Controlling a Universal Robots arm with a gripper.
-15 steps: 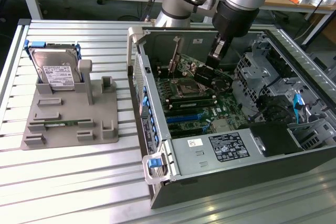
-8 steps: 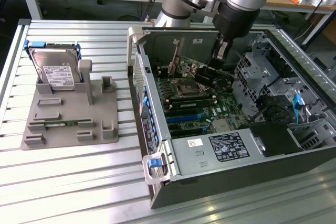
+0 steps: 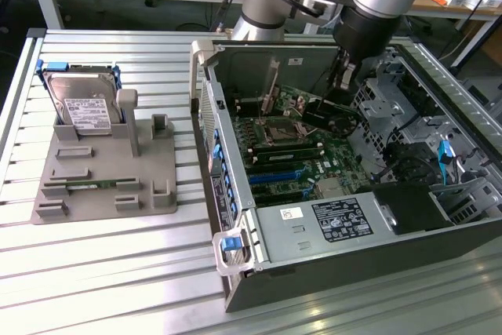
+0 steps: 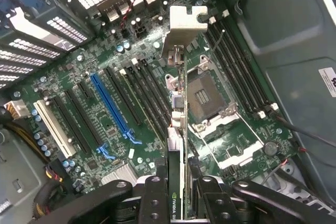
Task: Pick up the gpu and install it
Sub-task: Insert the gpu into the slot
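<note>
The gpu (image 4: pixel 179 121) is a thin dark card seen edge-on in the wrist view, with its silver bracket (image 4: pixel 184 24) at the far end. My gripper (image 4: pixel 178 195) is shut on it, one black finger (image 4: pixel 154 199) pressing each side. The card hangs above the motherboard (image 4: pixel 94 72), over the area between the black slots and the CPU socket (image 4: pixel 202 95), apart from the board. In the exterior view my gripper (image 3: pixel 343 84) reaches down into the open computer case (image 3: pixel 235 217), and the dark gpu (image 3: pixel 331 119) hangs tilted under it over the board.
A blue expansion slot (image 4: pixel 110 106) and a white one (image 4: pixel 52 127) lie beside the black slots. Drive cages and cables (image 3: pixel 408 115) crowd the case on the exterior view's right. On the table, a grey fixture (image 3: pixel 102 170) holds a hard drive (image 3: pixel 82 103) and a green memory stick (image 3: pixel 90 186).
</note>
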